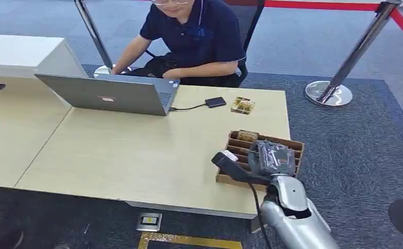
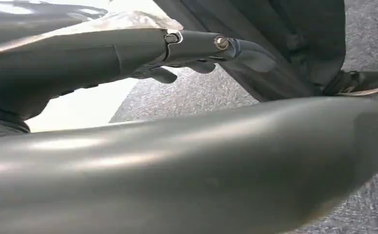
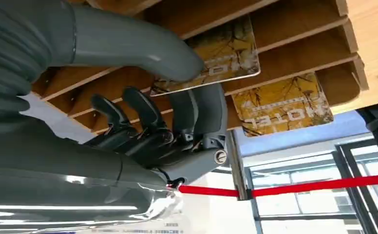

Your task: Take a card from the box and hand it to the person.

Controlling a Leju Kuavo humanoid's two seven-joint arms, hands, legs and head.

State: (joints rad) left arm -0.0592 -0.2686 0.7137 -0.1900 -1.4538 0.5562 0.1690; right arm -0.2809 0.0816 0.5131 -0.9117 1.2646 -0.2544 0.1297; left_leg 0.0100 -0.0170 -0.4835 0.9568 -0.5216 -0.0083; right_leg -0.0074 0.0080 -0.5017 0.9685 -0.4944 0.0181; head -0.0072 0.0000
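From the head view, the right hand (image 1: 270,157) hovered directly over the slotted box (image 1: 291,146) at the counter (image 1: 137,150) corner; one card (image 1: 247,136) stood in a far slot, and a second card (image 1: 242,105) lay on the counter toward the person (image 1: 199,36). In the left wrist view, the left hand (image 2: 197,51) hung over the floor, holding nothing, its fingers loosely curled; whether closed I could not tell. Through the right wrist view, two hotel cards showed in the slots, and the thumb (image 3: 143,46) and fingers pinched the nearer card (image 3: 226,58), its long axis along its slot.

right hand (image 3: 177,126) looks like it's pinching something between thumb and fingers, arm stretched forward. left hand (image 2: 197,48) hangs low, fingers loosely out, holding nothing.
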